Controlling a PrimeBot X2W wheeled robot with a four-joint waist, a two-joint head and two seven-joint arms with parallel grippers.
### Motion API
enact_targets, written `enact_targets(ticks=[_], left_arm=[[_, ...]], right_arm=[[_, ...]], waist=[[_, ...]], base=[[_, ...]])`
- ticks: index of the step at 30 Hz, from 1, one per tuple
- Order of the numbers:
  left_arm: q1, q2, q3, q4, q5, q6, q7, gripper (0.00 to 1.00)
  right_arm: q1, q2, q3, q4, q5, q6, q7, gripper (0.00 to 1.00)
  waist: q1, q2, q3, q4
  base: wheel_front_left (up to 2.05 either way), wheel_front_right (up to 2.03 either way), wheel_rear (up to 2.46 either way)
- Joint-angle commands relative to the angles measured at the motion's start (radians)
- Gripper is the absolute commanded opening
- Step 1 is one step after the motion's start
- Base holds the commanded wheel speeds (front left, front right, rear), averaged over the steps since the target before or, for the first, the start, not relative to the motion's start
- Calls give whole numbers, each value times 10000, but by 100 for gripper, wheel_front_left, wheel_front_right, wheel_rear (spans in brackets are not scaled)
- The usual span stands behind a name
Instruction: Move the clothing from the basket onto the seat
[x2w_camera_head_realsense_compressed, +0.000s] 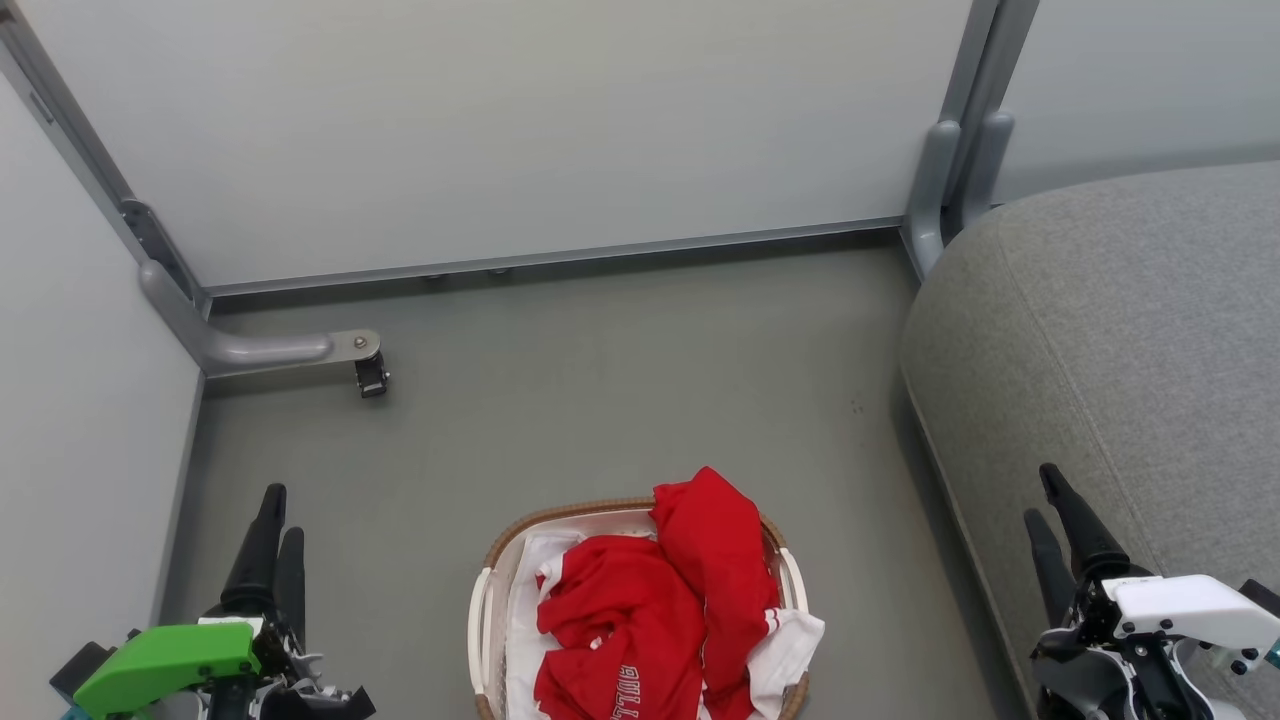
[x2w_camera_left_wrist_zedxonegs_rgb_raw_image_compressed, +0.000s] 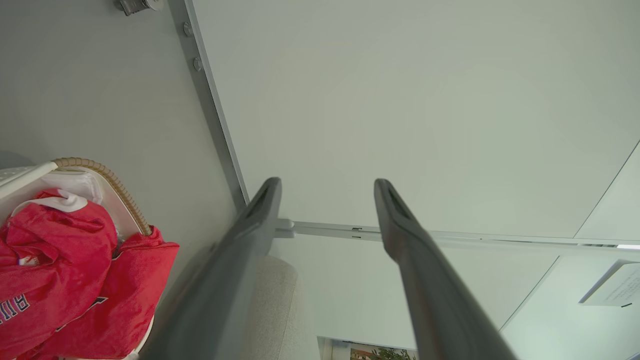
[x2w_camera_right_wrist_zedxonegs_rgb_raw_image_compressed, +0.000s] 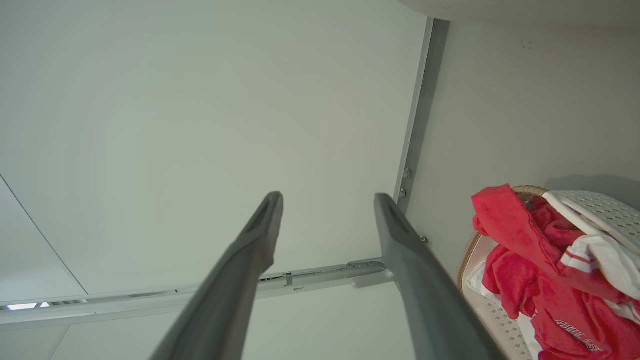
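Note:
The clothing (x2w_camera_head_realsense_compressed: 640, 610), red garments bunched together, fills the basket (x2w_camera_head_realsense_compressed: 540, 518) on the floor at the bottom centre. One garment bears white lettering (x2w_camera_head_realsense_compressed: 636, 690); another hangs a white, red-striped edge (x2w_camera_head_realsense_compressed: 790, 640) over the right rim. The grey seat (x2w_camera_head_realsense_compressed: 1120, 330) rises on the right. My left gripper (x2w_camera_head_realsense_compressed: 282, 515) stands open and empty to the left of the basket. To the basket's right, my right gripper (x2w_camera_head_realsense_compressed: 1040, 493) is open and empty in front of the seat. In the left wrist view my left gripper (x2w_camera_left_wrist_zedxonegs_rgb_raw_image_compressed: 327, 182) has the clothing (x2w_camera_left_wrist_zedxonegs_rgb_raw_image_compressed: 55, 260) at its left. In the right wrist view my right gripper (x2w_camera_right_wrist_zedxonegs_rgb_raw_image_compressed: 328, 196) has the clothing (x2w_camera_right_wrist_zedxonegs_rgb_raw_image_compressed: 540, 280) at its right.
Pale partition panels with grey metal frames close off the back and left. A frame foot with a small caster (x2w_camera_head_realsense_compressed: 370, 375) juts onto the grey floor (x2w_camera_head_realsense_compressed: 620, 380) at the left. Another frame post (x2w_camera_head_realsense_compressed: 950, 170) stands beside the seat's far corner.

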Motion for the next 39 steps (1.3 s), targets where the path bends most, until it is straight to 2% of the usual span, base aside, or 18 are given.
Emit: enact_targets(ticks=[1,9,23,39], left_arm=[[-185,56,-16,-132,132,-11,-132,100],[-252,192,-151,-74,1461,-16,-535,100],[-353,265,-417,-4,4825,-16,-1147,100],[-545,592,-1061,271,7703,272,-1748,100]], right_arm=[[-182,-107,56,-189,-143,2,-119,100],[-357,-421,365,-184,-1131,2,-536,100],[-677,-729,930,-160,-3580,2,-1148,100],[-1130,-805,1340,13,-6389,3,-1748,100]], waist=[[0,0,2,1],[0,0,17,4],[0,0,81,25],[0,0,146,51]], base=[[0,0,0],[0,0,0],[0,0,0],[0,0,0]])
